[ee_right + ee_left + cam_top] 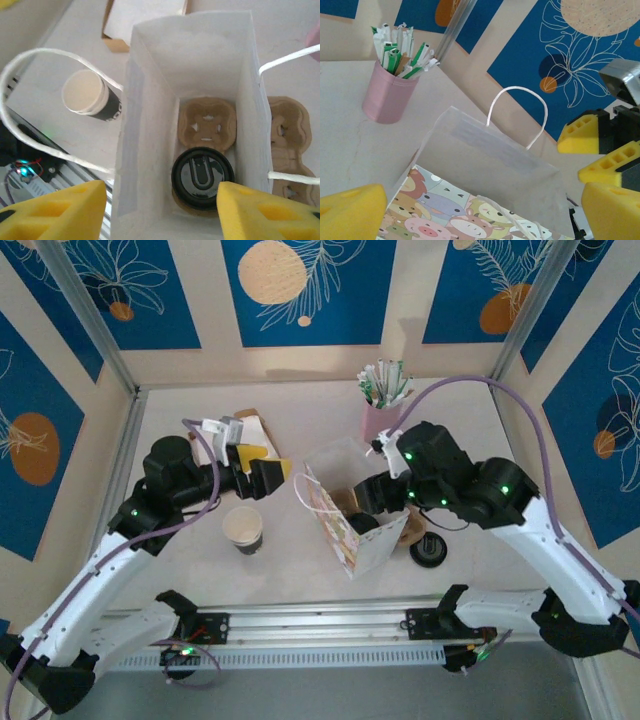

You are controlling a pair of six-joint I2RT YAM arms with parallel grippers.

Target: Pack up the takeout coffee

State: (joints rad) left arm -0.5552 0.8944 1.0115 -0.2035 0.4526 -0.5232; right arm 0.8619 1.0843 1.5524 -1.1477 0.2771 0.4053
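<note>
Packing looks done: the takeout coffee (202, 177) sits in the carrier (207, 122) on the bag (150, 75) floor, lower centre of the right wrist view, so right claw (161, 197) above and left claw (262, 470) beside stand spread.

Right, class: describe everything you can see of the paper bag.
The bag is thin white paper, with cartoon animals printed on one outer side and white cord handles. It stands open on the table between the arms. On its floor lies a brown pulp carrier; the lidded coffee sits in one socket, the other is empty. The right gripper hangs open above its mouth.
</note>
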